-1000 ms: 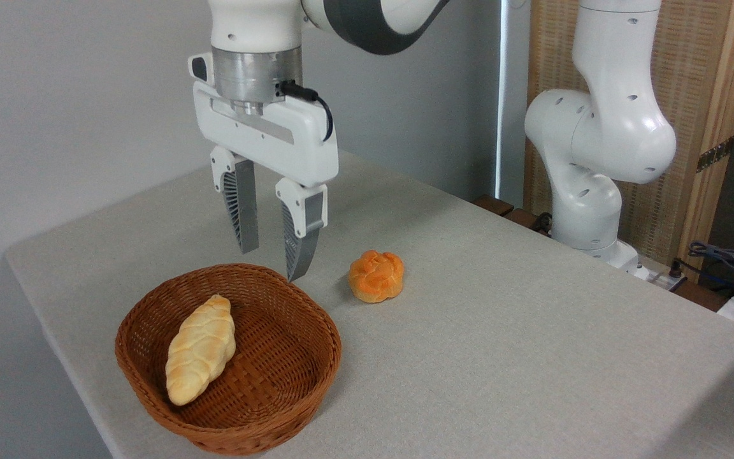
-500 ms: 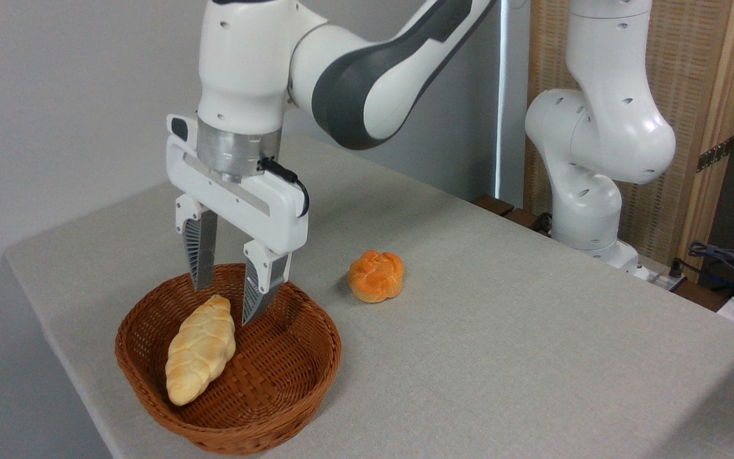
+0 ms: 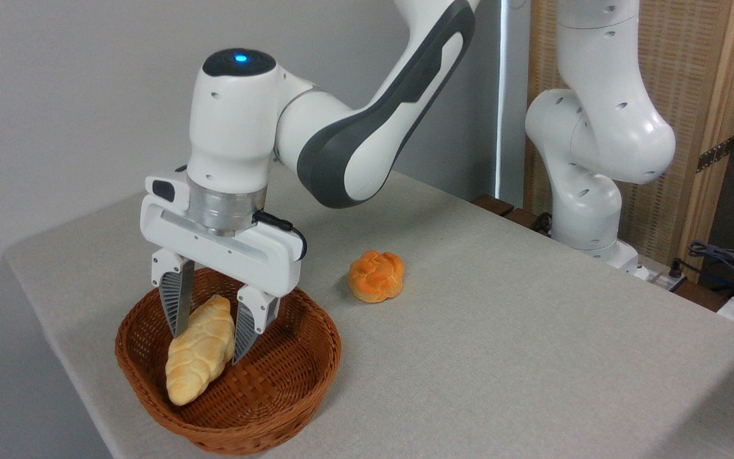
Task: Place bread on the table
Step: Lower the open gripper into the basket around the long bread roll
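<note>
- The bread (image 3: 200, 350), a pale braided loaf, lies inside the wicker basket (image 3: 290, 382), on the basket's left half; its long axis runs from about 1 o'clock (upper tip, near the back rim) to about 7 o'clock (lower tip, toward the front-left wall).
- We read the pincer (image 3: 208, 347) as straddling the upper half of the loaf: one finger stands at the loaf's 10 o'clock flank, the other at its 3 o'clock flank, so the closing line crosses the long axis rather than running along it.
- The fingers stand apart with the loaf between them; we cannot tell whether either finger already touches the crust, and nothing shows a squeeze.
- We judge the grasp point to sit above the loaf's middle, toward the 1 o'clock tip, so the 7 o'clock end may droop once the loaf is lifted.
- The basket rests near the front-left corner of the worktop (image 3: 501, 357); its rim rises around the loaf on every side, so we expect a lift clear of the rim before any sideways travel.
- A small round orange bun (image 3: 376, 275) sits on the worktop at about 2 o'clock from the basket, well apart from it; bare worktop extends at 3 o'clock, which we take as the likely place to set the loaf down.
</note>
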Controlling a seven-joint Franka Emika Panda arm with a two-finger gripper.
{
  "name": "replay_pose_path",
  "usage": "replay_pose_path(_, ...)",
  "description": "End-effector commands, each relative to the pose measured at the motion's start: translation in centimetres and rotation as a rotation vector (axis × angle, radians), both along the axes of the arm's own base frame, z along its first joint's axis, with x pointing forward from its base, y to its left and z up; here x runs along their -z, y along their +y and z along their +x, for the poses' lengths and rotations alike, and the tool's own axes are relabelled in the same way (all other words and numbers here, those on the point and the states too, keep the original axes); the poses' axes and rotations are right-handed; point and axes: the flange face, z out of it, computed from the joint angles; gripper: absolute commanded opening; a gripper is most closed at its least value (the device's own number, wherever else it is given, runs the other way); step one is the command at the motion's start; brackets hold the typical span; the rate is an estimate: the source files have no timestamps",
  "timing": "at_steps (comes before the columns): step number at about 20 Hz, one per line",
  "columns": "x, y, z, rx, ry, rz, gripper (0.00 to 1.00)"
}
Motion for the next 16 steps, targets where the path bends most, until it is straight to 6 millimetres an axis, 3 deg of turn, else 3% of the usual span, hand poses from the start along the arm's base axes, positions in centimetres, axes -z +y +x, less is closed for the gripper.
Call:
replay_pose_path(1, 0.3, -0.7, 0.5, -0.033, -0.031, -0.023, 1.00)
replay_pose_path(3, 0.6, -1.8, 0.7, -0.040, -0.040, -0.034, 1.00)
replay_pose_path(13, 1.9, -3.3, 0.7, 0.039, -0.046, 0.044, 1.00)
replay_pose_path(14, 1.9, -3.3, 0.7, 0.046, -0.048, 0.054, 0.97)
replay_pose_path(16, 1.8, -3.3, 0.7, 0.052, -0.051, 0.060, 0.72)
